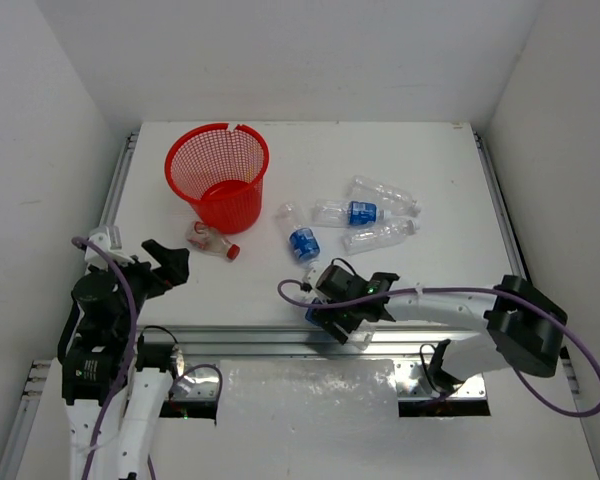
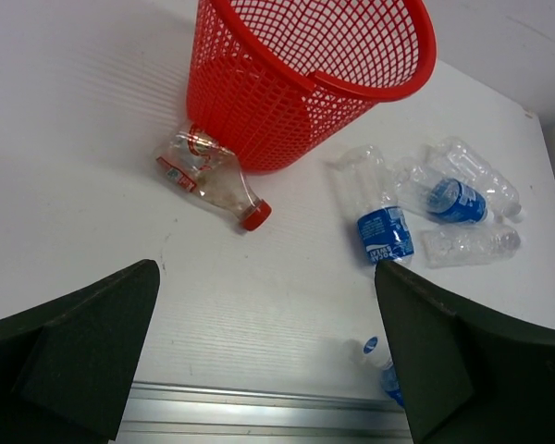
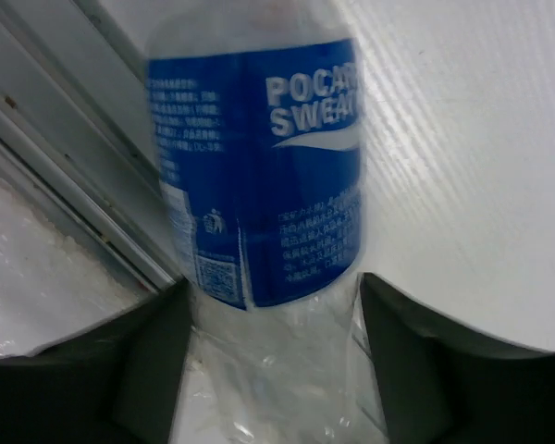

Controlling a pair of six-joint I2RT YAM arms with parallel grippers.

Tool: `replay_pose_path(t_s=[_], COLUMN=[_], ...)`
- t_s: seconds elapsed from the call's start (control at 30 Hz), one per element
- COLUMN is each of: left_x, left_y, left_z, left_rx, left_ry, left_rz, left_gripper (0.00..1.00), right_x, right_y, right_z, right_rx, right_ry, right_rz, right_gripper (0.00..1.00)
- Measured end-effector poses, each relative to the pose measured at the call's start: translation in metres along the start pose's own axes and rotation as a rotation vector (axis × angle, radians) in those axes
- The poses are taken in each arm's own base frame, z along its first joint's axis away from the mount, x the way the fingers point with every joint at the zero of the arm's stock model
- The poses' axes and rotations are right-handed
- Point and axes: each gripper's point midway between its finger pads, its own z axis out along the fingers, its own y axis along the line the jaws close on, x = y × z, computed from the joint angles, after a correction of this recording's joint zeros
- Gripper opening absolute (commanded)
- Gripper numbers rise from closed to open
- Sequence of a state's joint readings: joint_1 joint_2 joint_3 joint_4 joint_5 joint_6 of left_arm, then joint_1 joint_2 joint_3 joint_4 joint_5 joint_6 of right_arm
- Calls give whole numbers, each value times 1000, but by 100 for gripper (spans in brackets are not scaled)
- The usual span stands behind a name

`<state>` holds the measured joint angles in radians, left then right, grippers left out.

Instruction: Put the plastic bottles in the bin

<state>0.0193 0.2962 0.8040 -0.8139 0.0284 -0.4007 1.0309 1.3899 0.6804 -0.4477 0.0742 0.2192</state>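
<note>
The red mesh bin [image 1: 230, 205] stands at the back left and shows in the left wrist view [image 2: 259, 111]. A red-capped bottle [image 1: 212, 241] lies against its base [image 2: 208, 180]. Two blue-labelled bottles [image 1: 300, 238] [image 1: 352, 212] and two clear ones [image 1: 383, 192] [image 1: 380, 234] lie right of the bin. My right gripper [image 1: 325, 300] [image 3: 273, 305] is closing on the clear lower end of another blue-labelled bottle [image 3: 259, 166] at the table's front edge; its white cap [image 2: 371, 347] points away from the rail. My left gripper [image 1: 165, 262] [image 2: 264, 305] is open and empty, near the front left.
An aluminium rail [image 1: 260, 340] [image 2: 259, 407] runs along the table's front edge, right beside the bottle at my right gripper. White walls close in the table on the left, right and back.
</note>
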Motion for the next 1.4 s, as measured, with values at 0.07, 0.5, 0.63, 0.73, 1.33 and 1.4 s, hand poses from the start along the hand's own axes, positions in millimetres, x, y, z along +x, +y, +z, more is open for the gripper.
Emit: replay_pose_path(t_s=[0.07,0.5,0.63,0.73,1.33,1.4], left_x=[2,59,37,28,-20,-17], left_y=[-1,-84,-122,-138,-177,-178], left_z=[2,-2,-30,-46,-70,-77], left_rx=[6,550,795,918,1147,1179], left_ry=[17,304,260,248,205,230], left_rz=[0,-114,-93,-66,-40,-27], left_gripper=[100,100,100,100,97,100], right_x=[7,-105,-133,-155,-229,-241], right_y=[3,25,45,70,135,133], right_z=[2,-142,-175,-189,-218,-218], right_rx=[-16,-220,-375,-523,-915,-897], right_ry=[10,-758,-905,-925,-896,-912], right_rz=[6,195,233,205,51,62], right_gripper=[38,13,10,10,9,9])
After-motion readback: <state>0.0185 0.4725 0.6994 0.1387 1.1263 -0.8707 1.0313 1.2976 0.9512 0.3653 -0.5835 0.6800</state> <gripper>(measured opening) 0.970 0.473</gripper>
